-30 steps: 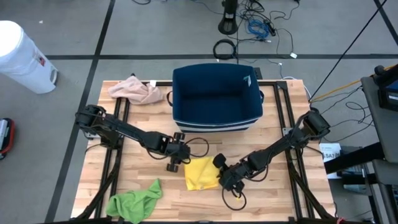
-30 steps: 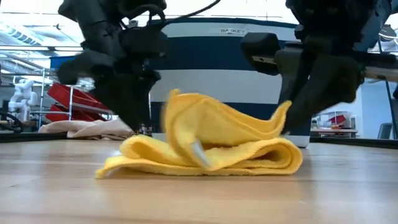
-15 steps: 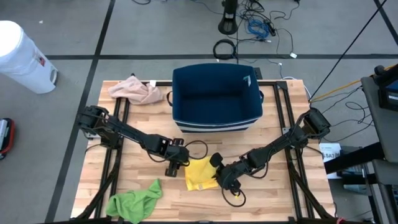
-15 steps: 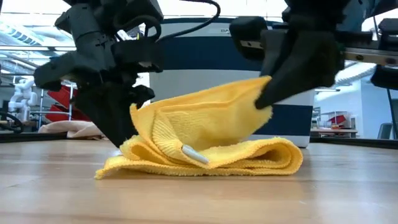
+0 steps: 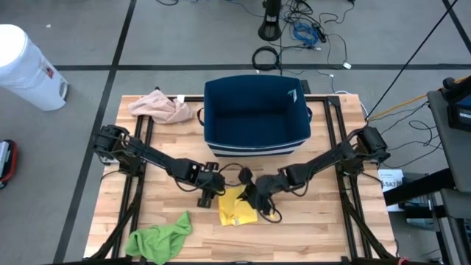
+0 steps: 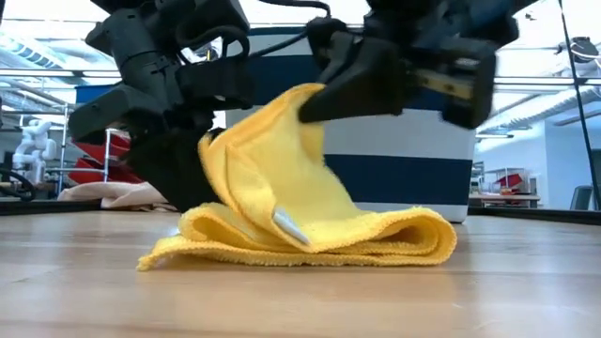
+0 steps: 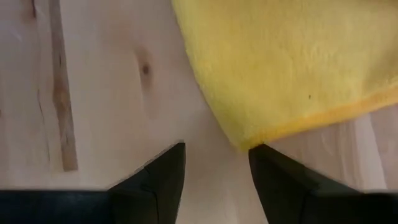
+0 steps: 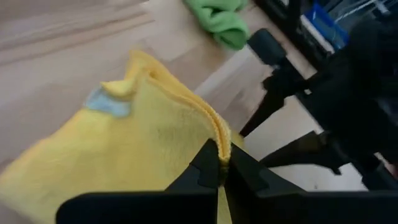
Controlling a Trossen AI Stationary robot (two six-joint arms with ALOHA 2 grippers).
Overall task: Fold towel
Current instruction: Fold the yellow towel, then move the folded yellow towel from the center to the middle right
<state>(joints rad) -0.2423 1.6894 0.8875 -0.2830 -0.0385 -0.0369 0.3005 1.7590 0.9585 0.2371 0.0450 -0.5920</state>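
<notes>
The yellow towel [image 5: 235,210] [image 6: 376,235] lies bunched on the wooden table in front of the basket, its lower folds flat on the boards. A white tag [image 6: 286,225] shows on it. My right gripper [image 5: 255,197] [image 6: 315,99] [image 8: 222,163] is shut on the towel's raised edge, above the towel's middle. My left gripper [image 5: 209,193] [image 6: 174,169] [image 7: 214,162] is open, low at the towel's left side. A corner of the towel [image 7: 245,142] lies just ahead of the gap between its fingers. My right gripper pinches the towel's hemmed edge [image 8: 214,134] between its two fingers; two layers seem to show at the hem. The fingers come slanting down from the table's right. The held edge [image 6: 305,99] is lifted, and the cloth hangs below it onto the folds resting on the table.
A navy basket [image 5: 254,114] stands right behind the towel. A pink cloth [image 5: 160,107] lies at the far left corner and a green cloth [image 5: 158,235] [image 8: 224,18] near the near left edge. Bare boards lie on the table's right.
My right gripper has moved up and toward the table's left and far edge, carrying the towel's edge over from the right side to above the middle. The flap now stands steep and hangs over, while the lower folds have stayed on the table.
</notes>
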